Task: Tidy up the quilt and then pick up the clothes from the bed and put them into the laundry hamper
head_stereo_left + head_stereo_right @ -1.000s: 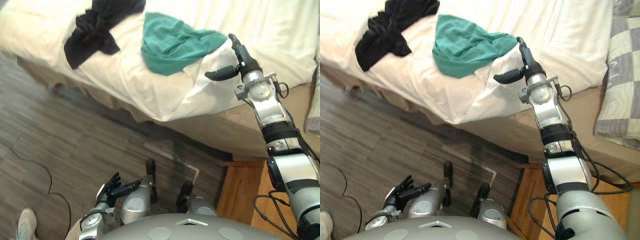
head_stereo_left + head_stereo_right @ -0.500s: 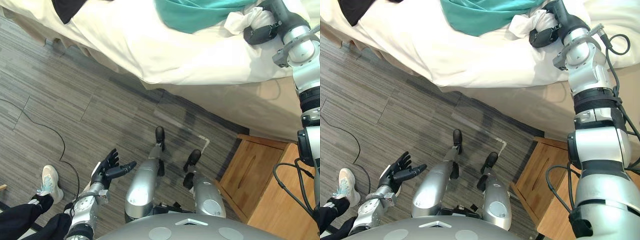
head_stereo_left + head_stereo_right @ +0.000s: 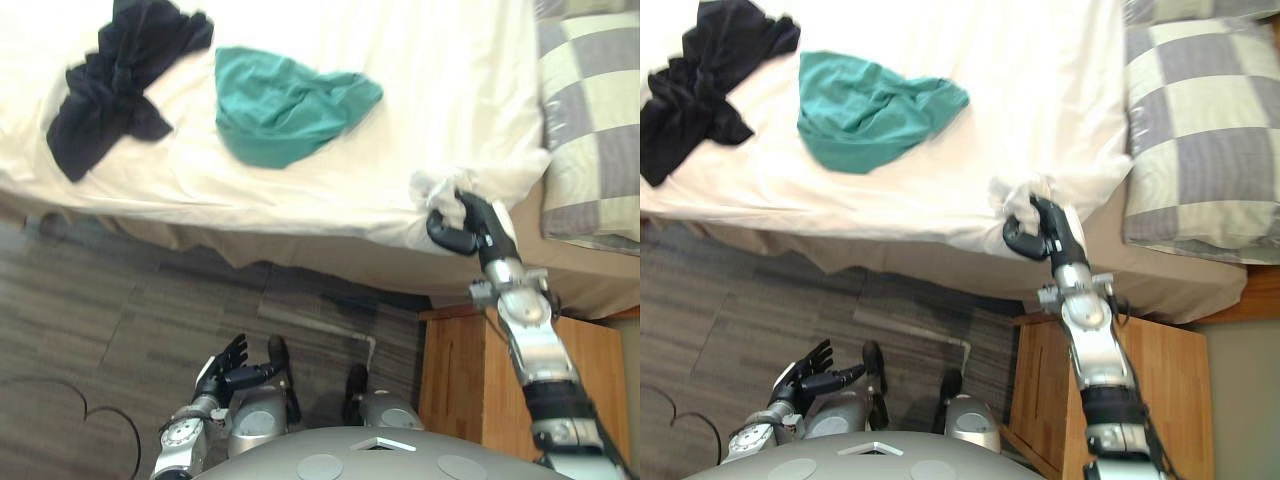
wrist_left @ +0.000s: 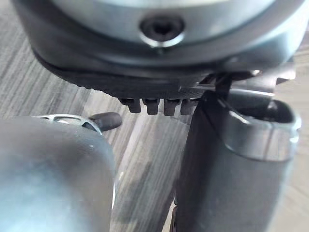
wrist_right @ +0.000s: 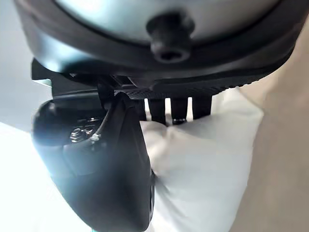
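Observation:
A cream quilt (image 3: 300, 190) covers the bed. My right hand (image 3: 470, 225) is shut on a bunched corner of the quilt (image 3: 440, 185) at the bed's near right edge, beside the pillow; the right wrist view shows white cloth (image 5: 203, 159) pinched under the thumb. On the quilt lie a teal garment (image 3: 285, 105) in the middle and a black garment (image 3: 110, 90) to its left. My left hand (image 3: 232, 368) hangs low over the floor with relaxed fingers, holding nothing.
A grey-and-cream checked pillow (image 3: 590, 120) lies at the bed's right end. A wooden nightstand (image 3: 480, 380) stands below my right arm. Grey plank floor (image 3: 120, 340) stretches along the bed's near side.
My right hand has closed on the quilt's corner and drawn it right toward the pillow, so the quilt lies flatter. The camera has moved. The left hand has stayed low.

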